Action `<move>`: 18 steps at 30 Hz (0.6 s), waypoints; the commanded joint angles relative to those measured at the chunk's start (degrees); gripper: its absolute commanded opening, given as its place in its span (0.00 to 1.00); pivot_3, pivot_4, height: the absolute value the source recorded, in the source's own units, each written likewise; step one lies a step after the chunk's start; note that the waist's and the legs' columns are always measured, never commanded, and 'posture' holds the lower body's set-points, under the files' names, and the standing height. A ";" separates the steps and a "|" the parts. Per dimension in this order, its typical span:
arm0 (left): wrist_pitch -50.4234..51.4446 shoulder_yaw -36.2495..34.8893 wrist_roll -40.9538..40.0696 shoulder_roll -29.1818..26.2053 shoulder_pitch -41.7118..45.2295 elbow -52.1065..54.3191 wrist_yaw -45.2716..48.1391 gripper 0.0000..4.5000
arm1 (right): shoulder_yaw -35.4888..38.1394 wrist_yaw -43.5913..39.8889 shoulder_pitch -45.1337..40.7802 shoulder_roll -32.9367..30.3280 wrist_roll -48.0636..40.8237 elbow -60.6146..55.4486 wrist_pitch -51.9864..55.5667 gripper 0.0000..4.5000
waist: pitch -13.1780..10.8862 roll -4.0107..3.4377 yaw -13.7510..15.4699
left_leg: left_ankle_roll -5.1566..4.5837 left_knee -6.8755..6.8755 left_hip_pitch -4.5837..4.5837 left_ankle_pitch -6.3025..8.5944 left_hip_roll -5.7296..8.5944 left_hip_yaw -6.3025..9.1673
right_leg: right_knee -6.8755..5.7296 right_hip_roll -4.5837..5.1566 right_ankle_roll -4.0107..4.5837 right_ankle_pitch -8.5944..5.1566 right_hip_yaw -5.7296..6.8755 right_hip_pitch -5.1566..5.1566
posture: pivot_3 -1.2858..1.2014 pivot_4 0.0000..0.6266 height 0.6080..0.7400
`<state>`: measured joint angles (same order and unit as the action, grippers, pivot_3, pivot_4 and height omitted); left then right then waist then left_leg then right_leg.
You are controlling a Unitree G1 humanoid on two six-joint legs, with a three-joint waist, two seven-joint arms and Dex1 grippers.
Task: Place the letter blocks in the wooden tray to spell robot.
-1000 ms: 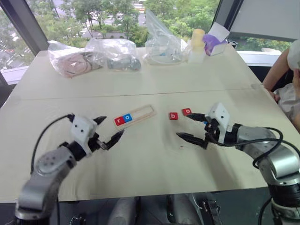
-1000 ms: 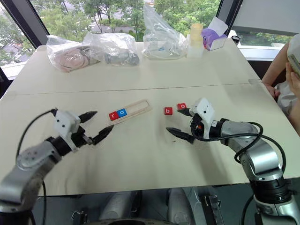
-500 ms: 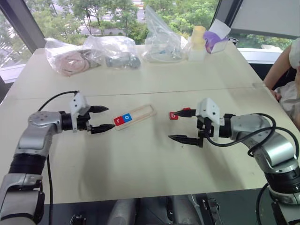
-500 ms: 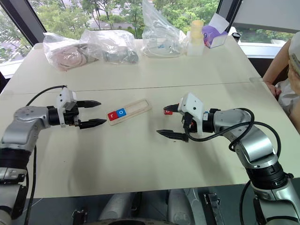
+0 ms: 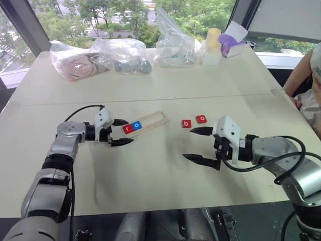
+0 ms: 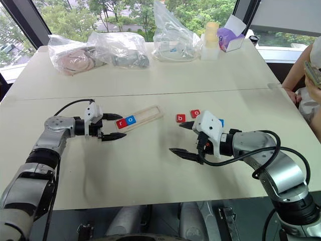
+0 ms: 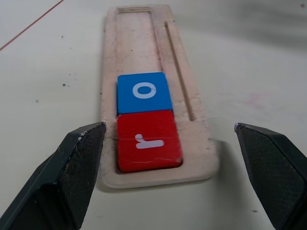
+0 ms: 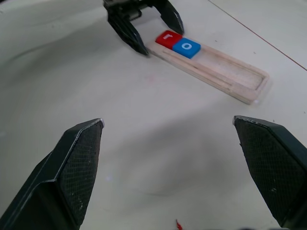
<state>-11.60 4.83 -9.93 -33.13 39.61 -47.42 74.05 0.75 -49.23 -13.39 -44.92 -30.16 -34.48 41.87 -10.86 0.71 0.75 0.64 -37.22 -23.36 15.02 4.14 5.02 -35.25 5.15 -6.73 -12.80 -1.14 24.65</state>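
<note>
Tray (image 5: 150, 122) end with r, o between open left hand (image 5: 122, 132) fingers.

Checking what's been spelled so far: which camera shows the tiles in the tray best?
The left wrist view: the red r tile and blue o tile sit close up in the tray, letters readable, at its near end. The right wrist view shows them farther off; the eye views show them small.
</note>
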 commanded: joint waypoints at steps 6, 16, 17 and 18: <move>-6.84 -0.72 3.51 1.94 1.84 -7.57 -5.06 1.00 | 1.07 1.81 -0.27 -0.43 -1.35 -2.78 0.58 0.99 | 0.03 0.00 0.10 | -0.01 -0.10 0.03 -0.01 0.00 0.01 | -0.01 -0.02 -0.05 0.08 0.02 -0.09 | 0.52 0.24 1.00; -7.38 1.24 6.00 2.93 1.32 -10.30 -5.20 0.79 | 0.54 2.64 -0.65 -0.61 -0.98 -2.76 0.45 1.00 | 0.19 -0.07 0.09 | -0.01 -0.13 0.40 -0.05 -0.01 0.00 | -0.07 -0.05 -0.03 0.14 0.00 -0.46 | 0.52 0.24 1.00; -7.32 1.31 6.07 3.02 1.19 -10.25 -5.21 0.71 | 0.50 2.63 -0.67 -0.67 -0.95 -2.76 0.42 1.00 | 0.19 -0.06 0.09 | -0.01 -0.13 0.47 -0.05 0.00 0.01 | -0.07 -0.05 -0.03 0.14 0.00 -0.54 | 0.52 0.24 1.00; -7.29 1.33 6.11 3.07 1.12 -10.22 -5.20 0.69 | 0.46 2.64 -0.69 -0.71 -0.93 -2.75 0.41 1.00 | 0.19 -0.06 0.06 | -0.01 -0.13 0.54 -0.05 -0.01 0.01 | -0.07 -0.05 -0.03 0.14 0.00 -0.61 | 0.52 0.24 1.00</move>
<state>-19.48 4.81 -6.81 -30.17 41.72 -56.09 70.01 0.61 -46.55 -13.48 -44.94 -30.63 -34.81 42.98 -10.66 0.65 0.82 0.63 -37.35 -22.69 14.97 4.13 5.03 -35.32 5.10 -6.76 -12.67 -1.14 23.92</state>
